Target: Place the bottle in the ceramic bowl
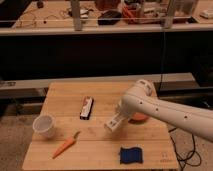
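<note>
Slim white plastic bottle (113,123) (116,121): off the table surface, tilted, lower end pointing down-left, at the tip of the white arm's gripper. Cannot tell how the fingers stand or whether they clamp the bottle. Bottle hangs over the middle of the light wooden table (100,150), just left of the shallow round orange ceramic bowl (140,118).

Bowl: mostly hidden behind the white robot arm (165,112); only a sliver of its rim shows, near the table's right edge.

Outward from there:
- Dark rectangular bar (87,108), lying flat, left of the bottle, apart from it.
- Blue cloth-like pad (131,155), near the front edge, below the bottle.
- Orange carrot with green top (66,145), front left, lying diagonally.
- White translucent cup (44,126), upright, close to the left edge.

Bare wood between bar, bottle and pad. The arm enters from the right, crossing the table's right edge.
</note>
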### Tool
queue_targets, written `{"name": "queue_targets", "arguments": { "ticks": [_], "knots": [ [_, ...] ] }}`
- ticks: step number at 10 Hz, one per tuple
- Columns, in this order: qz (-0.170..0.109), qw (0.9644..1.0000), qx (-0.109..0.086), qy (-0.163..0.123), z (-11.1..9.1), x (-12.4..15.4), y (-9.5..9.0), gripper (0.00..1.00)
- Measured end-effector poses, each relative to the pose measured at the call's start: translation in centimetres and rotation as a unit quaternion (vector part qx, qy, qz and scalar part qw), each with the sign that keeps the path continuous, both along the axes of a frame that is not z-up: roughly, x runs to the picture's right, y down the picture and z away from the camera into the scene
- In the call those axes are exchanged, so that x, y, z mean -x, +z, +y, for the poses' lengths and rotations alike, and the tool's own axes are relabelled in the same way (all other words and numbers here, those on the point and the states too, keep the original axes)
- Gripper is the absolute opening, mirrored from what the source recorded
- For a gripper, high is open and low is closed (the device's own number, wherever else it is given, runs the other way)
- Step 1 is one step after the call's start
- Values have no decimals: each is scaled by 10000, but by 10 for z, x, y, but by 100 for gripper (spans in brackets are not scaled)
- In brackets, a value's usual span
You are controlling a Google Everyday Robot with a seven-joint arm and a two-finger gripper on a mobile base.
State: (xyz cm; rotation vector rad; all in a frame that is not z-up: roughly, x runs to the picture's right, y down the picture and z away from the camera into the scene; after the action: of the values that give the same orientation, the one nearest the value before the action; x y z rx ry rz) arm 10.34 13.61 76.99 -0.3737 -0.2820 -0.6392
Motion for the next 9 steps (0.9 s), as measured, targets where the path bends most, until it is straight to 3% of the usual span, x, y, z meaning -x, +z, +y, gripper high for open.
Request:
{"name": "queue_targets", "arguments": {
  "ticks": [9],
  "knots": [
    [11, 9997, -95, 233, -11, -27, 4, 0]
  ]
}}
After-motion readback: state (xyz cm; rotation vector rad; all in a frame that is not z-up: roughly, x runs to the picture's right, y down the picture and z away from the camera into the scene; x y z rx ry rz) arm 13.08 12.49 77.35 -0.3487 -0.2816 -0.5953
